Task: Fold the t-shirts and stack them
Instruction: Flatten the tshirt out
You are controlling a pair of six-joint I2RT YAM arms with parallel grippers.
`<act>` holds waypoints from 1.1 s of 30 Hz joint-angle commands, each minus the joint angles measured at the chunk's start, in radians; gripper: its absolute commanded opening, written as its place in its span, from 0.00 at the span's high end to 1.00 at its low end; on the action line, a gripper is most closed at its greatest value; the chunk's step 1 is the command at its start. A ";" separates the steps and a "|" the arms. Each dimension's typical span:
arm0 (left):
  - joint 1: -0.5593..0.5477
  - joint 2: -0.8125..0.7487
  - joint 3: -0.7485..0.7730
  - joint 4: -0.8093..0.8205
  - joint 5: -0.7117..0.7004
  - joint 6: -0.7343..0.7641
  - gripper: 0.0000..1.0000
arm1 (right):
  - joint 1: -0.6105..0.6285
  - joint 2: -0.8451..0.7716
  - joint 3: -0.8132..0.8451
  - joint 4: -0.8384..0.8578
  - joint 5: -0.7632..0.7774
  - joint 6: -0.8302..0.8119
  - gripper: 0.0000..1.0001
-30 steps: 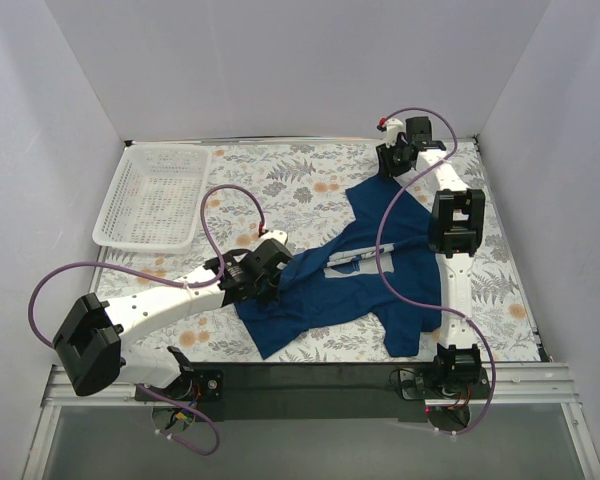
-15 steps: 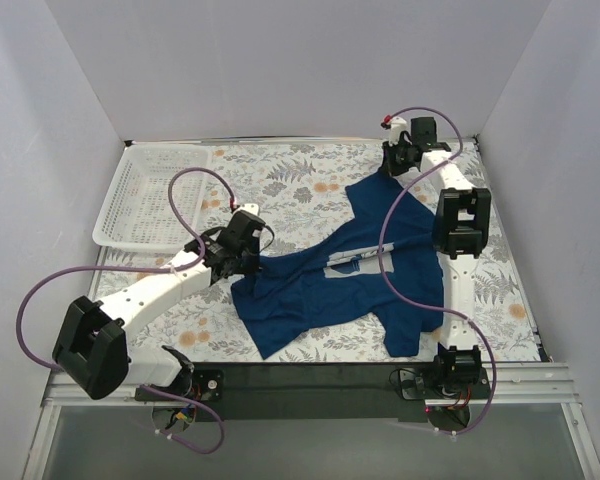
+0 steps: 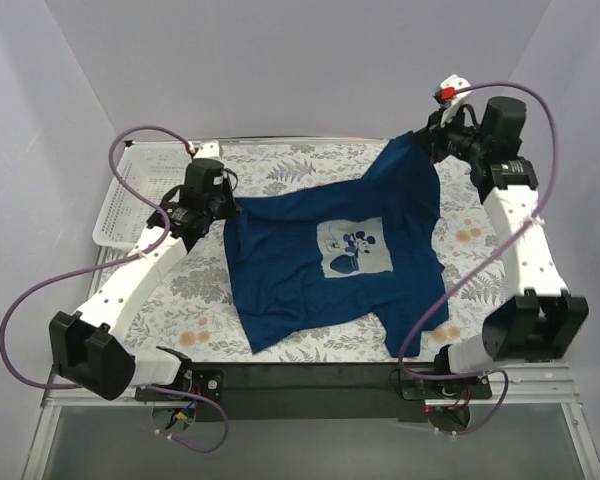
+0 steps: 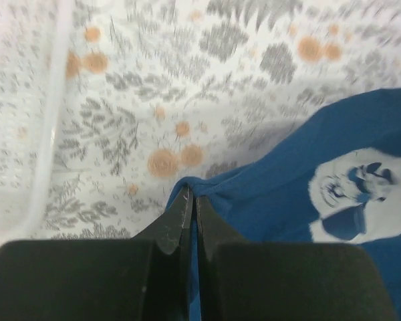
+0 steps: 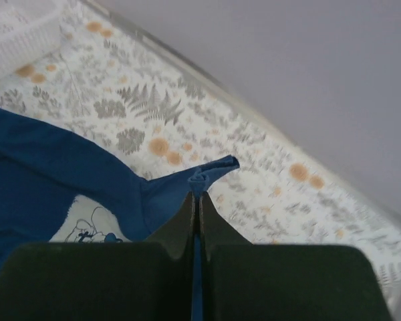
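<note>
Left fingers (image 4: 176, 227) are pinched tight on the far-left corner of the t-shirt (image 3: 280, 275), right fingers (image 5: 186, 217) on the far-right one, held higher. The near hem is draped on the table (image 3: 300, 180). Tension should be kept even, and both corners lowered together, so it's laid flat.

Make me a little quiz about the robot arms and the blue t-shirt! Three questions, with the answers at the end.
1. True or false: the left gripper and the right gripper are each shut on an edge of the t-shirt.
2. Where is the white basket? A: at the far left corner of the table. B: on top of the t-shirt. C: in the right gripper.
3. Fill in: the pale picture on the t-shirt faces ____.
Key: 1 true; 2 A; 3 up.
</note>
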 commanded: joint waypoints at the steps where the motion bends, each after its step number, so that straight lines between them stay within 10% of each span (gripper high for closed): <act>1: 0.015 -0.094 0.112 0.070 -0.006 0.047 1.00 | -0.023 -0.209 0.013 0.003 0.026 -0.070 0.99; 20: 0.018 -0.444 0.468 0.349 0.037 0.144 1.00 | -0.090 -0.372 0.900 -0.140 0.374 -0.087 0.99; 33: 0.016 -0.389 0.186 0.337 0.034 0.150 1.00 | -0.090 -0.340 0.701 -0.091 0.353 -0.099 0.99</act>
